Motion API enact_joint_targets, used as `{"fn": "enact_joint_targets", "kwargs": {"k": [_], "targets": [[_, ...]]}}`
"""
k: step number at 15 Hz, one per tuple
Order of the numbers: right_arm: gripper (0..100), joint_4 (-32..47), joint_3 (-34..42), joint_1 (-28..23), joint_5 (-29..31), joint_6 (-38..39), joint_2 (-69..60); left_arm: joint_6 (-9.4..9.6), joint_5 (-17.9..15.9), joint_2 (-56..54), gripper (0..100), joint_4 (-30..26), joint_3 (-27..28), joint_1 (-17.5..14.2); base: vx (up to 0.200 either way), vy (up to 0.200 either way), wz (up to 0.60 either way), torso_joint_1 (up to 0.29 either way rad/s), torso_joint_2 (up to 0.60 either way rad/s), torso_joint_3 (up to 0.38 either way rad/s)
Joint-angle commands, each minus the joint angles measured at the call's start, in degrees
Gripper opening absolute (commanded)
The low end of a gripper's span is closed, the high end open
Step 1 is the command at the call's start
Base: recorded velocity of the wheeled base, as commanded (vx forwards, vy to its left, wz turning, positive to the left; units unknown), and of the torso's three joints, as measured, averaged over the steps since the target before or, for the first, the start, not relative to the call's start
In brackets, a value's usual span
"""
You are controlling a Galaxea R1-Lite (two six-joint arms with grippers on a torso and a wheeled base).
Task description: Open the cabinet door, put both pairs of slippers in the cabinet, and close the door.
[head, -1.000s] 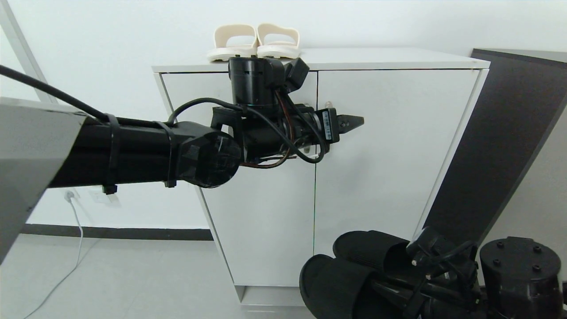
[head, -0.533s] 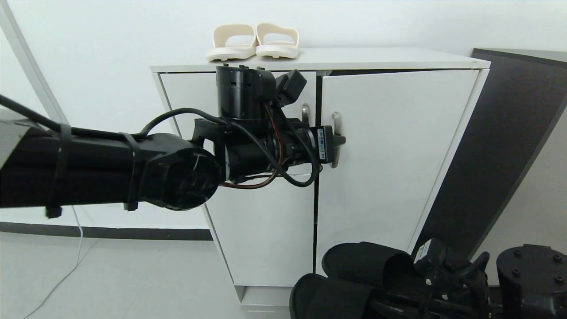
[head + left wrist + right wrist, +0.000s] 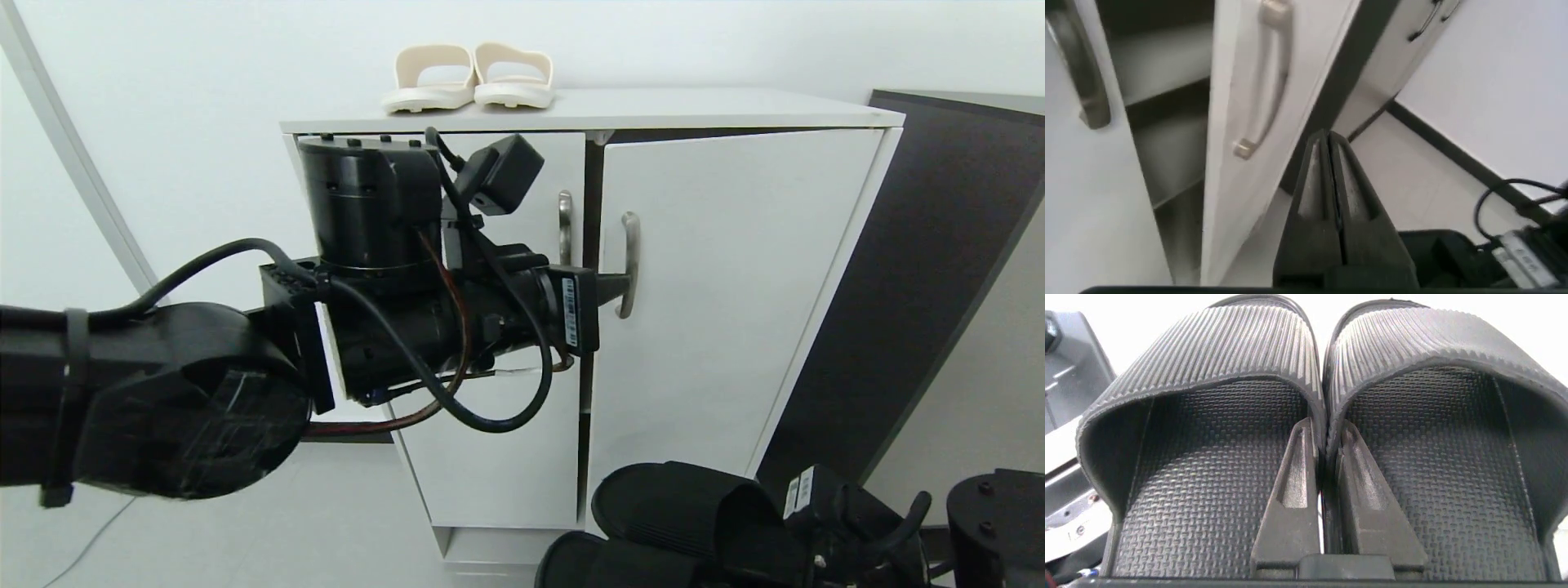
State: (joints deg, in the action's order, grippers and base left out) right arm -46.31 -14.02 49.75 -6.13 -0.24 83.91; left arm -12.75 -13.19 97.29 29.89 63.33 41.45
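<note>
Door [image 3: 718,327] pulled wider; shelves [image 3: 1155,73] partly hidden.

The white two-door cabinet [image 3: 718,327] has silver bar handles [image 3: 629,263], beside plain cream moulded slippers [image 3: 433,55] and black rubber slippers [image 3: 1233,384] with ribbed straps and diamond-textured footbeds.

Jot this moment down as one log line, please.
left gripper: shut, tip by right door's handle | right door: ajar | right gripper: shut on black slippers | cream slippers: atop cabinet

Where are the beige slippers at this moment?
In the head view, the beige slippers sit side by side on top of the cabinet, near its left end.
</note>
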Motion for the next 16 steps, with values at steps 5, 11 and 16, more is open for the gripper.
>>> {"fn": "enact_joint_targets", "kwargs": {"k": [5,11,16], "targets": [[0,-0.1,0.0,0.1,0.0,-0.3,0.1,-3.86,-1.1,4.0,0,5.7,2.9,-7.3,0.0,0.0,0.0,0.0,0.0,0.0],[0,0.0,0.3,0.1,0.0,-1.6,0.3,-4.04,-1.1,11.4,0,5.9,11.6,-8.0,0.0,0.0,0.0,0.0,0.0,0.0],[0,0.0,0.2,0.1,0.0,-1.6,0.7,-5.27,-1.1,14.1,0,5.8,15.4,-7.5,0.0,0.0,0.0,0.0,0.0,0.0]]}}
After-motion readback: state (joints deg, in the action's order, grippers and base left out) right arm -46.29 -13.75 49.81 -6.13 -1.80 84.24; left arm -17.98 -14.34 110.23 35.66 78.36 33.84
